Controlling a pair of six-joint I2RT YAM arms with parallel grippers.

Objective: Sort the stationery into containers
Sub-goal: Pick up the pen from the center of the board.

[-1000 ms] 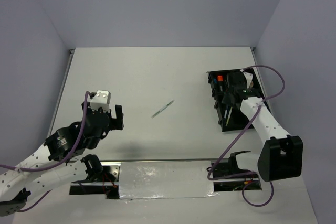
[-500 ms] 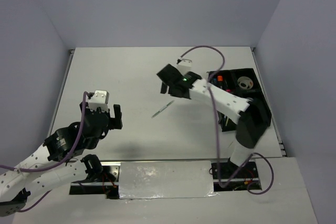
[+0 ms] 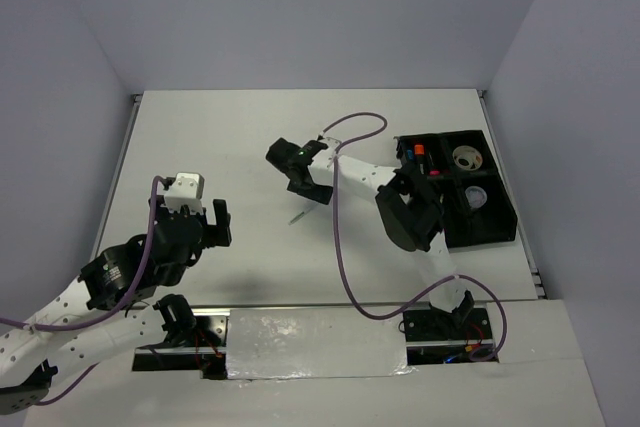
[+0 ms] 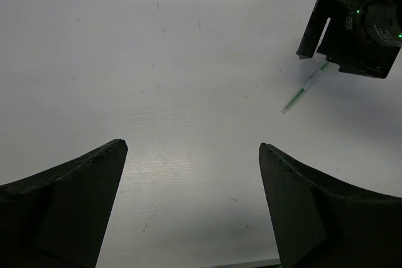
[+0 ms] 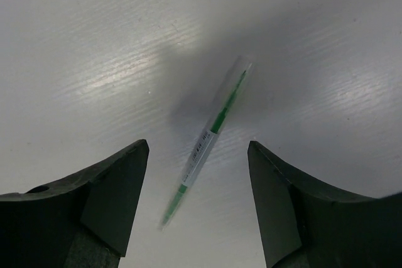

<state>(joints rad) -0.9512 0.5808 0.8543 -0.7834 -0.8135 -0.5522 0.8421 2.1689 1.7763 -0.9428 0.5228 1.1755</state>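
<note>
Hanging over the pen [image 5: 210,133], the right claw [image 5: 198,145] has its jaws apart, one on each side, holding nothing. The pen lies on the table [image 3: 220,137], well apart from the tray [image 3: 478,243]. It is thin and round, so it might roll away or slip out if the jaws close crooked. The left claw [image 4: 191,147] is wide open and empty. I count one pen, one tray, two claws

Pen [image 3: 300,215] lies on table [image 3: 250,127], centre, directly under right gripper [image 3: 306,190]. Organiser tray [image 3: 505,225] sits at table's right side, well apart from pen. Two tape rolls [image 3: 465,158] in its right-hand compartments, one behind the other. Left gripper [image 3: 193,212] is left of pen.
</note>
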